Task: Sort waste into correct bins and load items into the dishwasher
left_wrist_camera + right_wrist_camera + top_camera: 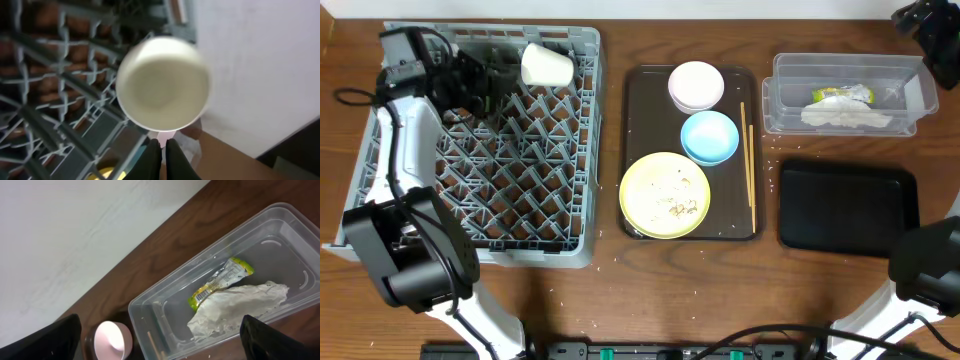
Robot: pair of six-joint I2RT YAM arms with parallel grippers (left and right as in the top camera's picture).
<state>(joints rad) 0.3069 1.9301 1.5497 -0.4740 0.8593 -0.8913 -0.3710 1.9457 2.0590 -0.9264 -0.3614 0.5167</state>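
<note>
- Overhead looks straight down from well up, taking in the whole tabletop [720, 290], from grey dish rack [520, 180] across to clear tub [788, 95].
- Left wrist sits in tight, facing the small white cup [162, 87] against the rack's lattice, blurred by nearness; overhead shares that corner.
- Right wrist hangs higher, tilted down onto the tub and the pink bowl [113, 339]; overhead shares both.

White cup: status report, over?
Left gripper shut, just beside white cup. Cup on its side in grey rack. Right gripper open above clear tub. Nothing blocking.
</note>
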